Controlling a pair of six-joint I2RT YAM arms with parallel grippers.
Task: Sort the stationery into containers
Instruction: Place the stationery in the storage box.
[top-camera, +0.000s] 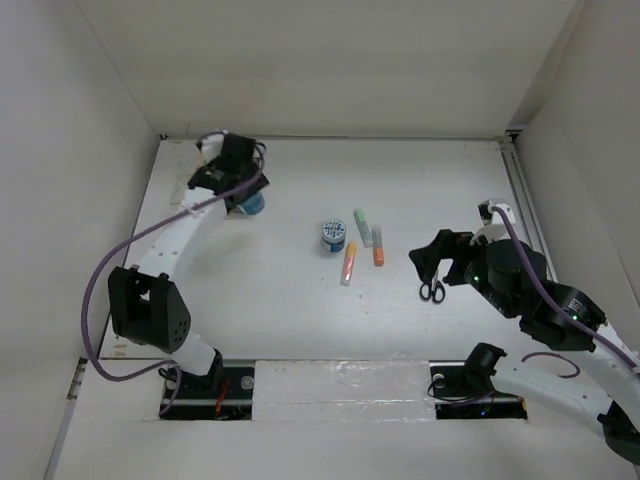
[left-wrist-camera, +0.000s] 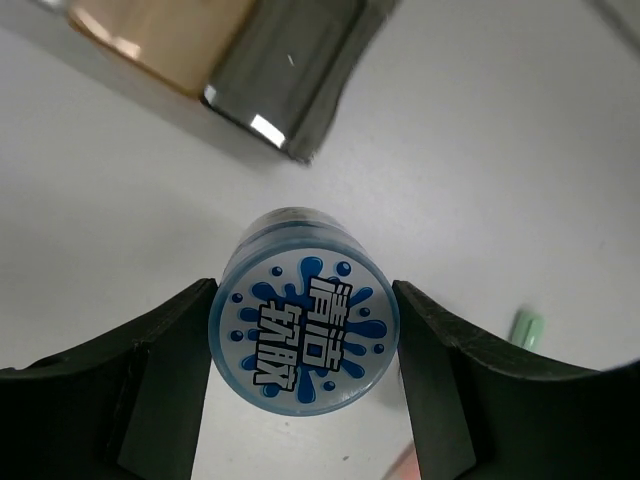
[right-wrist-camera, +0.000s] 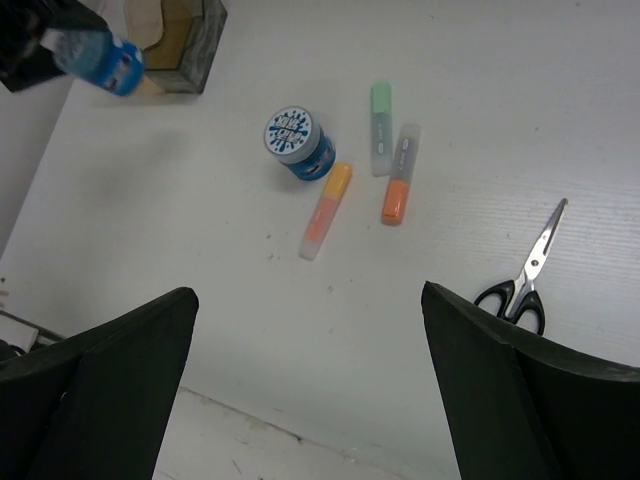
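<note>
your right gripper hangs with fingers apart near the small black-handled scissors. farther out, your left gripper is clamped on a round blue-and-white jar just short of the translucent amber bin and smoky grey bin; next, carry it over one and release.

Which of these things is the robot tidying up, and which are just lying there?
For the job: held jar, second jar, green marker, orange-capped marker, yellow-orange marker, scissors, bins.
Just lying about: only the purple cable, part of the robot.
</note>
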